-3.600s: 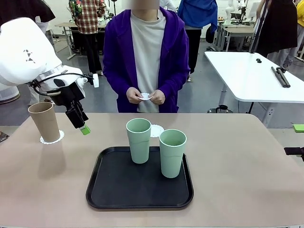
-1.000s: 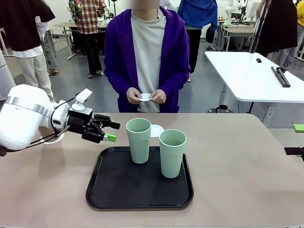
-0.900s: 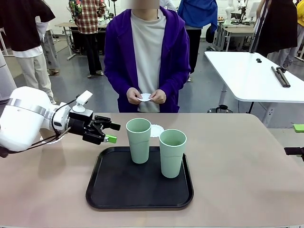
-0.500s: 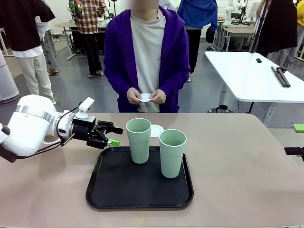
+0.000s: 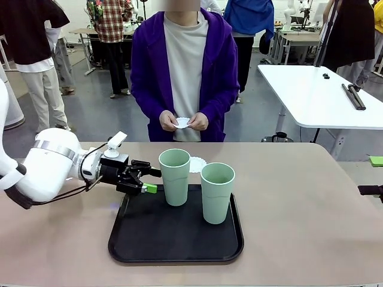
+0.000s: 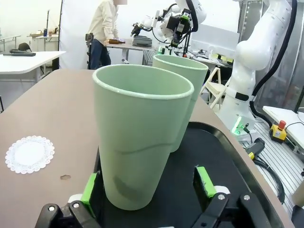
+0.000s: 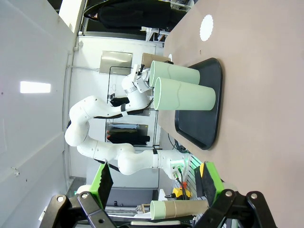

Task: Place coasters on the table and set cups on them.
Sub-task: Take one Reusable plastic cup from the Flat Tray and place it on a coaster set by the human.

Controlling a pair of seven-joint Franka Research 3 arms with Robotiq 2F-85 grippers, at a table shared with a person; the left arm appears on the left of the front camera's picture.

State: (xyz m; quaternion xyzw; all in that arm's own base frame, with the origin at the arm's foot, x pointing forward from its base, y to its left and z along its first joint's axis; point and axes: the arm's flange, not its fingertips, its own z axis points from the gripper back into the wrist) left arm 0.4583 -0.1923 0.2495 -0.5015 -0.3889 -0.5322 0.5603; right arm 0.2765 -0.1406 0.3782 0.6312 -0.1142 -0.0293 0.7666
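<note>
Front view: broad beige desk (image 5: 299, 209) with rounded corners, matte, with a black rounded tray (image 5: 143, 239) set near the middle. Two mint cups stand upright on the tray: the left mint cup (image 5: 175, 177) at the middle of its far part, the right mint cup (image 5: 217, 192) just beside it and nearer the camera, the two close but apart. One lacy white coaster (image 5: 196, 164) lies flat on the desk just behind the tray, partly hidden by the left mint cup. A person in a purple hoodie (image 5: 185, 66) stands at the far edge holding another coaster (image 5: 183, 122) in both hands at waist height. Left claw (image 5: 151, 180) comes in low and level from the left, its open jaws just short of the left mint cup. Left wrist view confirms it: left claw (image 6: 147, 185) wide apart, green pads not yet around that cup (image 6: 140, 137). The desk coaster (image 6: 29, 154) lies off to one side on bare tabletop. Right wrist view, rolled sideways: right claw (image 7: 156, 183) spread and holding nothing, well away from the tray (image 7: 209, 109); a tan cup (image 7: 154, 58) seems to stand beyond the mint pair, small and hard to read. Room: grey floor, a white rectangular table (image 5: 311, 95) at right rear carrying a few dark items, several people standing farther back.
</note>
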